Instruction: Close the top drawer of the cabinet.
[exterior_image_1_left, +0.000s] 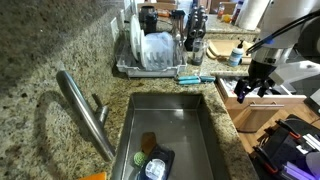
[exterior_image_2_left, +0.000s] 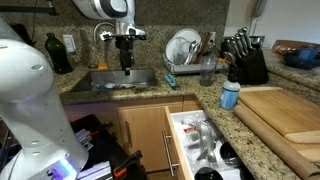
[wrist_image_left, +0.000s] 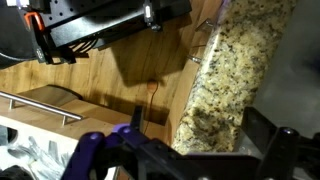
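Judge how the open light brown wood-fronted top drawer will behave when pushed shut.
The shallow, white-lined top drawer looks rigid, so it probably slides straight without flexing. The loose small items inside may shift or rattle. Its thin metal bar handle looks smooth, possibly slippery to push.

The kitchen I work in, unevenly lit.
Speckled granite backsplash (exterior_image_1_left: 45, 35) behind my steel sink (exterior_image_1_left: 185, 120) and its faucet (exterior_image_1_left: 85, 112); dish rack (exterior_image_2_left: 185, 52) beside it, knife block (exterior_image_2_left: 245, 65) and wooden cutting board (exterior_image_2_left: 285, 112) further along.
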